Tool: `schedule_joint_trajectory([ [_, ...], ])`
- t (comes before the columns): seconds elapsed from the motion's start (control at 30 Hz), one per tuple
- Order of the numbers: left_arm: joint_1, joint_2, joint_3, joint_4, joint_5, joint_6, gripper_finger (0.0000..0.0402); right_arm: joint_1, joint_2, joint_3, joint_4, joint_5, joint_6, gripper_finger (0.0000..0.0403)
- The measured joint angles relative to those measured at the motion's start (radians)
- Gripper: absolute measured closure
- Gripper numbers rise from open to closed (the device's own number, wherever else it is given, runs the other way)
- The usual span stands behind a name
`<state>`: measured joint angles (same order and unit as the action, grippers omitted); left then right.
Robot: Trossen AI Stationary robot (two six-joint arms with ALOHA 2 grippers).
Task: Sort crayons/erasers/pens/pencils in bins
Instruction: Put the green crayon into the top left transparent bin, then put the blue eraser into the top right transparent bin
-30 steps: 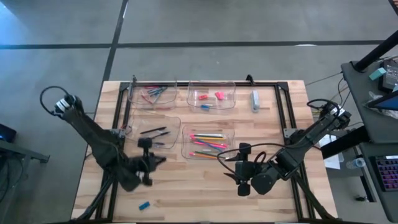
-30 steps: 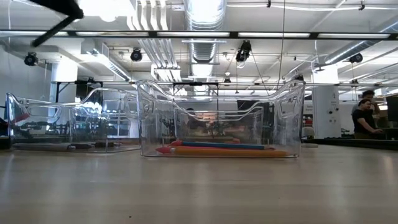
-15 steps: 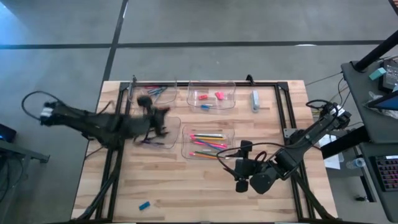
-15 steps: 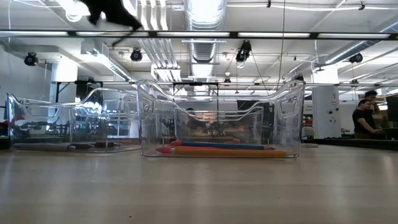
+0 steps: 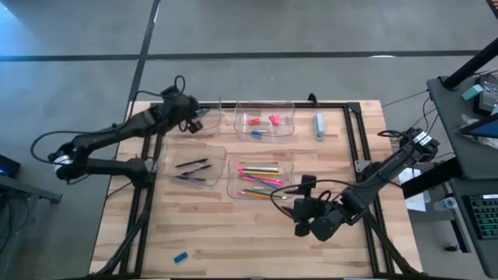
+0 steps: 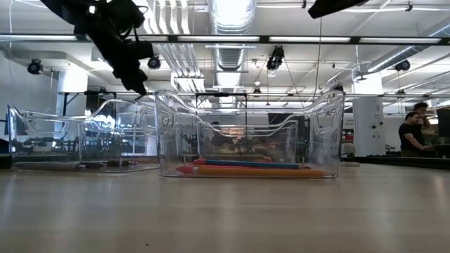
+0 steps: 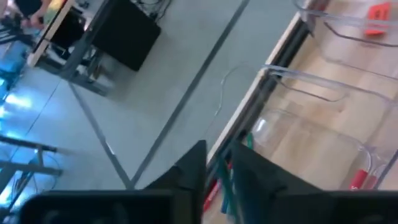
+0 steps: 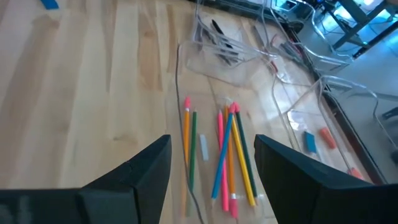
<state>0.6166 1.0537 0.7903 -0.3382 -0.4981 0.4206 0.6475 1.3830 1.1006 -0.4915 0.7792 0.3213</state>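
light: bright, even overhead | glare: ceiling lamps [image 6: 232, 10] | blur: left wrist view

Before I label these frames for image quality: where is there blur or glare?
Left wrist view: soft throughout, the crayons between the left gripper fingers smeared. Low view: bright ceiling lights, reflections on the bins. High view: fairly even, no harsh glare.

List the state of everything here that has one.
Left claw, above the crayon bin.
Right claw, open, empty, raised above the table.
Pencils, lying in the pencil bin.
Pens, lying in the pen bin.
Blue eraser, loose on the table, unsorted.
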Motion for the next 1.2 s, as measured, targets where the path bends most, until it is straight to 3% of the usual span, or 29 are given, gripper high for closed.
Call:
schedule_joint_trajectory([
  [0.2, 0.009, 0.008, 0.048, -0.007, -0.009, 0.039, 0.0250, -0.012, 0.000, -0.015, 0.003, 0.002, -0.043, 0.0184],
  [0.3, -0.024, -0.015, 0.106, -0.090, -0.005, 0.000, 0.0218, -0.013, 0.000, 0.000, 0.003, 0.000, -0.067, 0.0184],
  [0.37, -0.071, -0.040, 0.160, -0.192, 0.061, -0.060, 0.0207, -0.013, 0.000, 0.019, 0.003, 0.001, -0.096, 0.0184],
  [0.47, -0.188, -0.084, 0.228, -0.383, 0.290, -0.131, 0.0203, -0.013, 0.000, 0.049, 0.003, 0.001, -0.135, 0.0184],
  [0.53, -0.322, -0.099, 0.246, -0.497, 0.389, -0.213, 0.0204, -0.013, 0.000, 0.071, 0.004, 0.002, -0.165, 0.0184],
  [0.63, -0.606, -0.103, 0.226, -0.607, 0.394, -0.451, 0.0214, -0.013, 0.000, 0.097, 0.009, 0.007, -0.190, 0.0184],
  [0.73, -0.971, -0.081, 0.168, -0.590, 0.366, -0.742, 0.0229, -0.013, 0.000, 0.110, 0.016, 0.007, -0.187, 0.0184],
  [0.83, -1.339, -0.019, 0.110, -0.540, 0.208, -1.025, 0.0245, -0.013, 0.000, 0.114, 0.028, 0.005, -0.176, 0.0184],
  [0.93, -1.628, 0.069, 0.102, -0.486, 0.016, -1.278, 0.0259, -0.013, 0.000, 0.115, 0.033, 0.000, -0.165, 0.0184],
  [1.0, -1.766, 0.138, 0.101, -0.466, -0.101, -1.446, 0.0268, -0.013, 0.000, 0.115, 0.037, -0.001, -0.164, 0.0184],
  [1.07, -1.848, 0.203, 0.106, -0.445, -0.156, -1.573, 0.0275, -0.013, 0.000, 0.115, 0.049, -0.001, -0.164, 0.0184],
  [1.2, -1.882, 0.345, 0.110, -0.367, -0.119, -1.698, 0.0283, -0.013, 0.000, 0.115, 0.093, -0.001, -0.150, 0.0184],
])
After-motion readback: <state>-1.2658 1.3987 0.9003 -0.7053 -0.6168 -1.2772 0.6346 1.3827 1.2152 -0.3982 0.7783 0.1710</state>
